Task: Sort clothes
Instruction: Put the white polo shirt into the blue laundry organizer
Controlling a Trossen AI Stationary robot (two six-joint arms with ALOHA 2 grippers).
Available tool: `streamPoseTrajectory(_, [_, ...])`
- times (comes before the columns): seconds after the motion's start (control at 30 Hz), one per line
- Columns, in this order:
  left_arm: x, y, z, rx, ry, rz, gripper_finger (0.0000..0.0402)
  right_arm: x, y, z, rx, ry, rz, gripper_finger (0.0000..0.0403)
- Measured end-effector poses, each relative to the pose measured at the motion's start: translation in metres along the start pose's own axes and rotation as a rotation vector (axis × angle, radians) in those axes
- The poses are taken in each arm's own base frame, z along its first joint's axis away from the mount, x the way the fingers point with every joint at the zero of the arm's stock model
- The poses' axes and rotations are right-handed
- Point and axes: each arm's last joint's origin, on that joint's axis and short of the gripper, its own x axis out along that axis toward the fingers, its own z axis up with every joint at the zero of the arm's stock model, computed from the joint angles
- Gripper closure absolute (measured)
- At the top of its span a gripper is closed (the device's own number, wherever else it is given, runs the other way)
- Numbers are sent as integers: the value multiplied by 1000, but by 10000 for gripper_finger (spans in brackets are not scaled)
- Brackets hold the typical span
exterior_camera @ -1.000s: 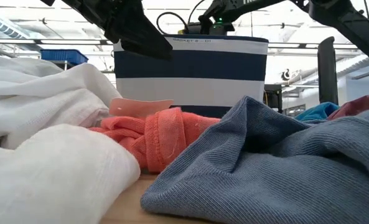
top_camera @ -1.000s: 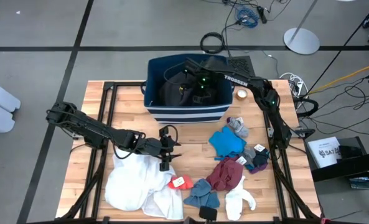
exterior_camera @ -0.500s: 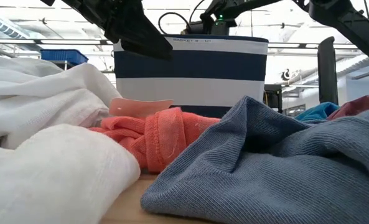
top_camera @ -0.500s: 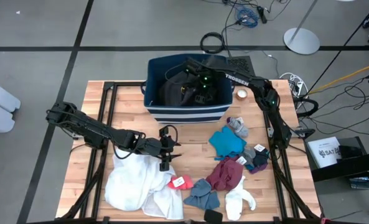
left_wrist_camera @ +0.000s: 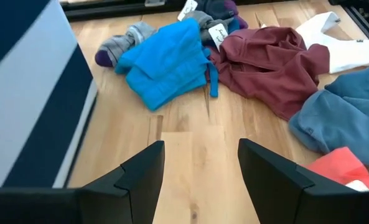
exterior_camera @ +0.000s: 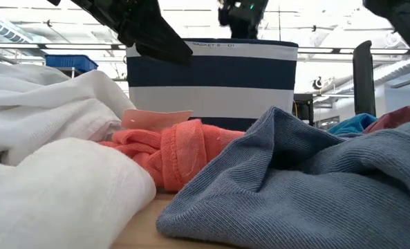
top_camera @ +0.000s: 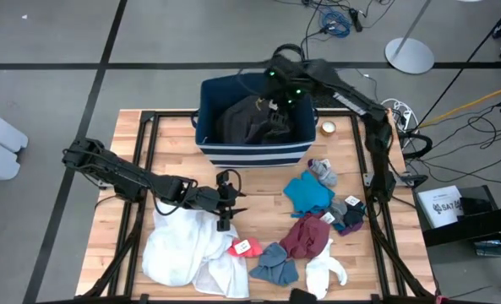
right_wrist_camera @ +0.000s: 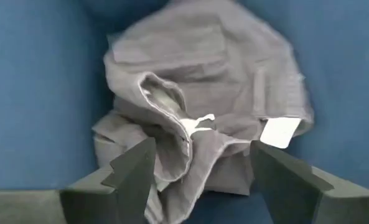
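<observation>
A dark grey garment (top_camera: 248,121) lies crumpled inside the navy striped bin (top_camera: 252,153); the right wrist view looks down on the garment (right_wrist_camera: 203,87). My right gripper (top_camera: 281,97) hangs open above the bin's far right part, touching nothing. On the table lie a large white garment (top_camera: 187,249), a red piece (top_camera: 243,247), a blue-grey piece (top_camera: 275,266), a maroon piece (top_camera: 305,236), a teal piece (top_camera: 307,192) and a white sock (top_camera: 324,270). My left gripper (top_camera: 231,201) stands open over bare wood beside the white garment.
A small grey and purple piece (top_camera: 322,171) and a dark piece with a tag (top_camera: 349,215) lie at the table's right. A small round thing (top_camera: 327,128) sits right of the bin. Bare wood (left_wrist_camera: 200,118) lies between my left gripper and the teal piece.
My right gripper has opened and let go of the dark grey garment, which now lies in the bin. It has then risen out of the bin.
</observation>
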Motion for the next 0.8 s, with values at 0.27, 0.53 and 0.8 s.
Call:
streamPoseTrajectory(0.27, [-5, 0, 20, 22, -56, -1, 187, -79, 35, -20, 14, -160, 146, 154])
streamPoseTrajectory(0.53, [-13, -8, 28, 9, 11, -22, 187, -149, 108, -54, -132, -255, 333, 154])
streamPoseTrajectory(0.8, [-20, -14, 36, -9, 50, -36, 187, -197, 159, -101, -226, -317, 296, 154])
